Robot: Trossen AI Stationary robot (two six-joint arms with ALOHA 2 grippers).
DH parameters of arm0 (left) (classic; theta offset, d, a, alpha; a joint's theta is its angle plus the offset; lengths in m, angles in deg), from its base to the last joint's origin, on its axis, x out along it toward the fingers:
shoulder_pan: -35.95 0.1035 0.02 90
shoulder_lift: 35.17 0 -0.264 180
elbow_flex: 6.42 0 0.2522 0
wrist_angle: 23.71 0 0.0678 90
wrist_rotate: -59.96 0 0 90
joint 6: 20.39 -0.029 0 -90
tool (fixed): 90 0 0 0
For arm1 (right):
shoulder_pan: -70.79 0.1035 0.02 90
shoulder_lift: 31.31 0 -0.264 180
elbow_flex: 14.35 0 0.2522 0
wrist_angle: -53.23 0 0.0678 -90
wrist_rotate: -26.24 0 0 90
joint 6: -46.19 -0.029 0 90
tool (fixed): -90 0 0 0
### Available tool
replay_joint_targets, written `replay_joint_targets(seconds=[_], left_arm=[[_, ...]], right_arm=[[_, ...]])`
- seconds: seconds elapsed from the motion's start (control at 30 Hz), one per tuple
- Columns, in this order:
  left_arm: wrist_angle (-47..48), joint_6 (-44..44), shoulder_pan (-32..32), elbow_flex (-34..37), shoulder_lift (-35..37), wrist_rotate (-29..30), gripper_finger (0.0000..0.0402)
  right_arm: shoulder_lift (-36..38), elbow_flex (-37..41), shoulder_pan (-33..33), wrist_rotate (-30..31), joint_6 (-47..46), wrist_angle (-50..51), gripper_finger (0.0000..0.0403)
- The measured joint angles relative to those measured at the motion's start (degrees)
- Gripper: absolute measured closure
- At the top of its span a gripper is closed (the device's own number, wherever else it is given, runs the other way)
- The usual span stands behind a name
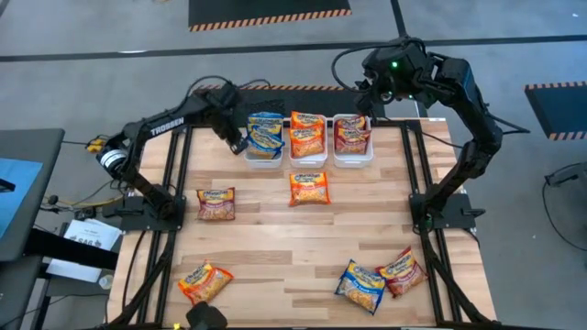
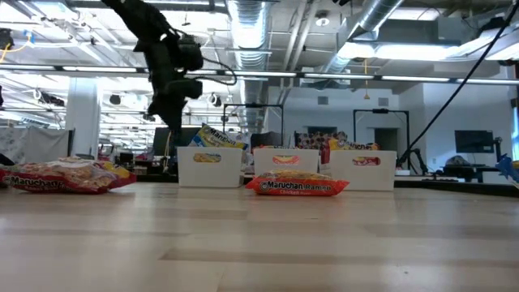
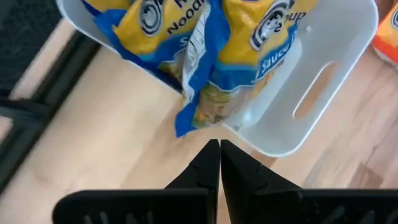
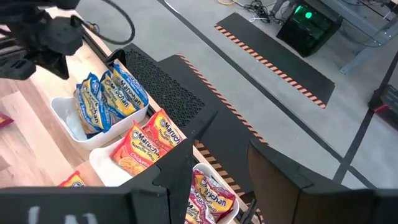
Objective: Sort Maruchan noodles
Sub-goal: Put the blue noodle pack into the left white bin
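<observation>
Hovering just beside the blue-packet tray (image 1: 264, 154), your left end effector (image 1: 236, 142) has its fingers pressed together on nothing. Your right end effector (image 4: 221, 165) waits above the dark red tray (image 1: 352, 151), fingers spread, empty. The blue Maruchan packets (image 3: 205, 37) sit in that left tray, one corner spilling over its rim. You have an orange packet (image 1: 309, 188) on the counter (image 1: 293, 247) before the middle tray (image 1: 307, 154), and four more packets lie scattered nearer the front.
</observation>
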Motion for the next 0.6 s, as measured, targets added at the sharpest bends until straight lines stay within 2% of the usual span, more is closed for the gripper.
replay_joint_targets(seconds=[0.27,0.6], left_arm=[[-8.12,5.64,-0.97,4.93,0.04,-0.7,0.0401],[-11.67,8.16,-1.03,5.85,-2.46,-1.82,0.0401]], right_arm=[[0.0,0.0,0.0,-0.02,0.15,0.02,0.0228],[0.0,0.0,0.0,-0.11,0.15,-0.01,0.0228]])
